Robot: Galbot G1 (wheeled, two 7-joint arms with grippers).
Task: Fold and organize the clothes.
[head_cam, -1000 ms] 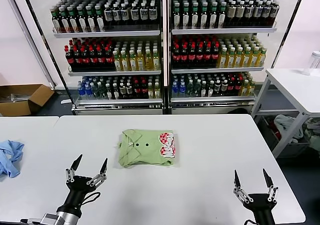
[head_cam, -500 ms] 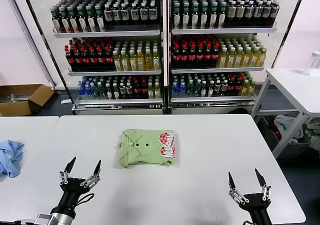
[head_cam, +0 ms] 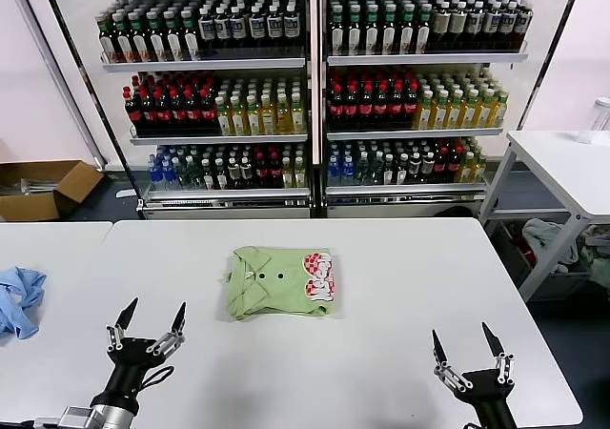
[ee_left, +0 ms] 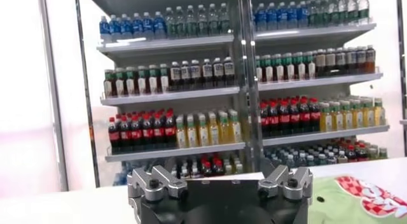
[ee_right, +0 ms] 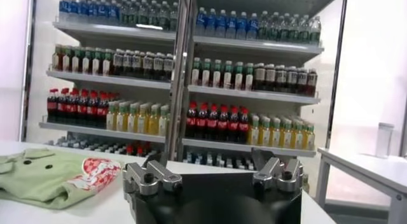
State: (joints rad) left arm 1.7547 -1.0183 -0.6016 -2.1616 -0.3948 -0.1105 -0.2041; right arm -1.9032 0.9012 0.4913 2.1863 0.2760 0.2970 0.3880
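The clothes, a light green polo shirt, lie folded into a neat rectangle in the middle of the white table, collar to the left and the red-and-white graphic at the right end. Part of the shirt also shows in the left wrist view and the right wrist view. My left gripper hovers open near the table's front left, well short of the shirt. Over the front right edge my right gripper stands open and empty too.
A light blue cloth lies at the table's far left edge. Drink shelves full of bottles stand behind the table. A cardboard box sits on the floor at left, and a second white table stands at right.
Both grippers have shifted a little to the left and slightly lower, staying open. The shirt has not moved.
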